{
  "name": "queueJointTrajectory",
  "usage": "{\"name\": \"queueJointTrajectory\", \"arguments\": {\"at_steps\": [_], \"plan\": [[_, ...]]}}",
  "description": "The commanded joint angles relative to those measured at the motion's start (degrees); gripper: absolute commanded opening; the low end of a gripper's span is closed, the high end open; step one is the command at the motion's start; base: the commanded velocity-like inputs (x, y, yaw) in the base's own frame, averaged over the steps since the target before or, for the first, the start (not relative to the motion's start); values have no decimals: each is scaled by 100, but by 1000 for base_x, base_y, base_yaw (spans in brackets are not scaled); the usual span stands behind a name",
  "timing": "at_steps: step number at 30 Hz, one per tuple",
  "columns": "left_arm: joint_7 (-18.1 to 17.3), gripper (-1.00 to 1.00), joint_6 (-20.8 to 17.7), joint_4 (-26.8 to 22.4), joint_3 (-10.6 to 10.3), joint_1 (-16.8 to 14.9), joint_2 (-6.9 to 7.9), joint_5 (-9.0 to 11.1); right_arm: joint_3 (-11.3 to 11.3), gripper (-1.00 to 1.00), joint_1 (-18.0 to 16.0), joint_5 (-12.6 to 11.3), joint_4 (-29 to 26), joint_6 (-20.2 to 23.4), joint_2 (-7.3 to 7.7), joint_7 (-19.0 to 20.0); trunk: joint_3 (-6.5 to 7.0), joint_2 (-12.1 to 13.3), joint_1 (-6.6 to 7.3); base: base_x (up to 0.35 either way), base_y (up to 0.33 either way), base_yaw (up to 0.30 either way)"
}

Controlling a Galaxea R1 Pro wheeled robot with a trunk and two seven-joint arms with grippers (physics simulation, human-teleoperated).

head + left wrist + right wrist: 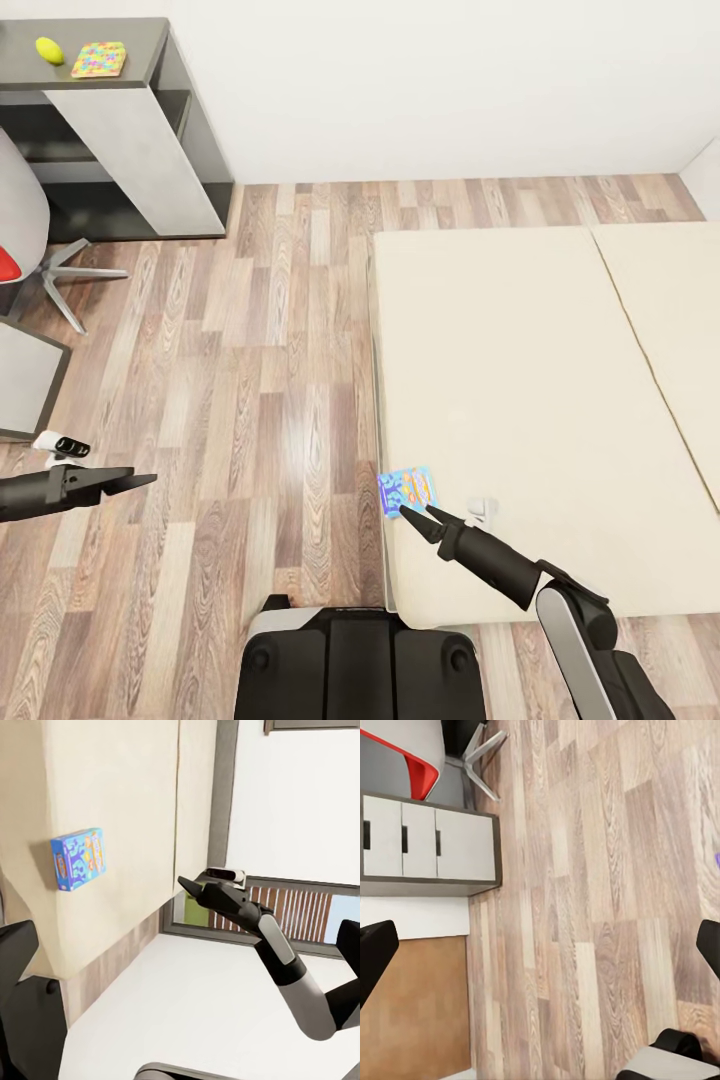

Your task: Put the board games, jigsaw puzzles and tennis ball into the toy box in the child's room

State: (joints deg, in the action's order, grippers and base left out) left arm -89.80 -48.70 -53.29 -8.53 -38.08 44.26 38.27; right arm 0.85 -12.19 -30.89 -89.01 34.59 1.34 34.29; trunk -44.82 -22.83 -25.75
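Note:
A small blue board game [408, 492] lies flat near the front left corner of the bed [520, 380]; the left wrist view has it too, board game [77, 859]. My right gripper [418, 514] hovers open just above the box's near edge, holding nothing; its fingers [375, 945] stand wide apart. From the side the right gripper [187, 885] is clear of the mattress. My left gripper [140, 481] is open and empty over the floor, left of the bed. Far off, a yellow tennis ball [49, 50] and a jigsaw puzzle [98, 59] lie on the table's dark section [150, 40].
A wood-plank floor [250, 380] runs between bed and table. A chair with a red seat [6, 263] and star base [72, 270] stands at the left beside a grey drawer cabinet [427, 844]. My base [360, 660] is at the bed's corner.

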Motion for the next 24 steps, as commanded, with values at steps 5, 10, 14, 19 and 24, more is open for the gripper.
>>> {"name": "queueJointTrajectory", "arguments": {"at_steps": [5, 10, 14, 19, 24], "plan": [[-20, 100, -61, 3, -26, -6, -28, 22, 17, 100, -2, -53, 4, 58, 5, 0, -6, -9, -3, 0, 0, 0], [-20, 100, -61, 3, -26, -6, -58, 15, 22, 100, -2, -57, 6, 77, 6, -1, -6, -9, -3, 0, 0, 0], [-20, 100, -61, 3, -26, -6, -64, 12, 22, 100, -2, -58, 6, 82, 6, -1, -6, -9, -3, 0, 0, 0], [-20, 100, -62, 3, -26, -6, -66, 7, 21, 100, -2, -58, 6, 73, 1, -1, -6, -9, -3, 0, 0, 0], [-20, 100, -61, 3, -26, -6, -67, 5, 19, 100, -2, -53, 6, 60, -2, -1, -6, -9, -3, 0, 0, 0]]}}
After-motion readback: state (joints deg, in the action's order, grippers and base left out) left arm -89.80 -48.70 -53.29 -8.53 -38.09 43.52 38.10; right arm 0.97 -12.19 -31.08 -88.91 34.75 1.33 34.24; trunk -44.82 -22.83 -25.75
